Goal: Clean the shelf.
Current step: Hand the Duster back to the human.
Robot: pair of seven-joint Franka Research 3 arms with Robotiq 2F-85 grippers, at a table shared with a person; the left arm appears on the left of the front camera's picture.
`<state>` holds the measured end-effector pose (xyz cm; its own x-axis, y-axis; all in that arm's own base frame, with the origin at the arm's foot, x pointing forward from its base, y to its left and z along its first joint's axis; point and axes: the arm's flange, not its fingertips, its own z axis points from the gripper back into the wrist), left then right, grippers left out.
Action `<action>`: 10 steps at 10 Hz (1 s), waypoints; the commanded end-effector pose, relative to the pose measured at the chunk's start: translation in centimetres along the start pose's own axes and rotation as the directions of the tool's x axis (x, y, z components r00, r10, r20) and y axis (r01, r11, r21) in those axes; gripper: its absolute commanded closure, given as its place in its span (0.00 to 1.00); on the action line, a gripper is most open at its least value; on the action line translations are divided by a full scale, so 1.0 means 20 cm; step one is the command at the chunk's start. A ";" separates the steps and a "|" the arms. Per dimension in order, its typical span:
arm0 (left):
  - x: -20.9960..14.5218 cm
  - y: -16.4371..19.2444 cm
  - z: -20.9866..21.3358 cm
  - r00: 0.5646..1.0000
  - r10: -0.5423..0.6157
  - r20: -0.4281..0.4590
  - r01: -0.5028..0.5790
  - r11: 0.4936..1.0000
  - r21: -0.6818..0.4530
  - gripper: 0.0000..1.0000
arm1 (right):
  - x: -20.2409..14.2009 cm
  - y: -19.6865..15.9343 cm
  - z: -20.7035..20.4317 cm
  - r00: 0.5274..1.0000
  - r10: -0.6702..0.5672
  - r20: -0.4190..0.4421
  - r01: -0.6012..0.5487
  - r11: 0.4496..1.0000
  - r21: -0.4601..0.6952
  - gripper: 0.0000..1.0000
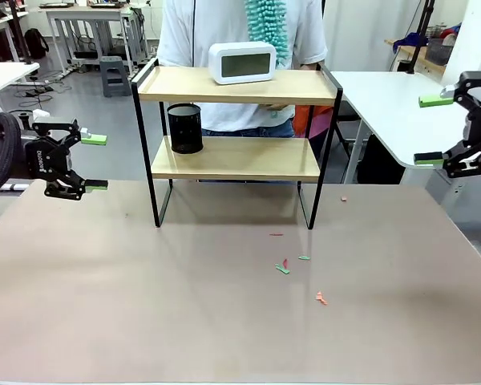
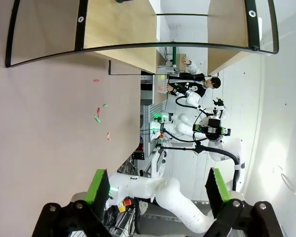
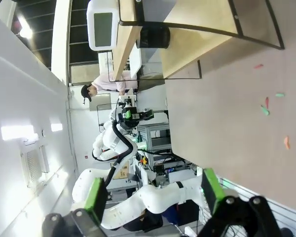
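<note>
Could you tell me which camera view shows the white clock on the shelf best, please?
The front view: the clock faces the camera on the shelf's top board. The right wrist view shows it sideways at the frame's top; the left wrist view catches the boards, not the clock.

The bench [image 1: 144,305] lies open in front of the shelf [image 1: 232,159], apart from small scraps [image 1: 282,269]. A clock [image 1: 242,62] occupies the middle of the top board; a black cup [image 1: 184,128] blocks the lower board's left end.
</note>
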<state>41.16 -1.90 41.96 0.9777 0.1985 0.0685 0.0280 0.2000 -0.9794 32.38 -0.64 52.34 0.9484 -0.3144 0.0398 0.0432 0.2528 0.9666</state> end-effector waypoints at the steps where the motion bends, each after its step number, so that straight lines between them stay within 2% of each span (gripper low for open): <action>1: -0.01 -0.01 0.01 1.000 -0.002 -0.009 0.002 1.000 -0.012 0.00 | 0.00 -0.01 0.01 1.000 -0.012 -0.008 0.012 1.000 -0.008 0.00; 10: -0.01 -0.01 0.01 1.000 -0.002 -0.009 0.002 1.000 -0.012 0.00 | 0.00 -0.01 0.01 1.000 -0.012 -0.008 0.012 1.000 -0.008 0.00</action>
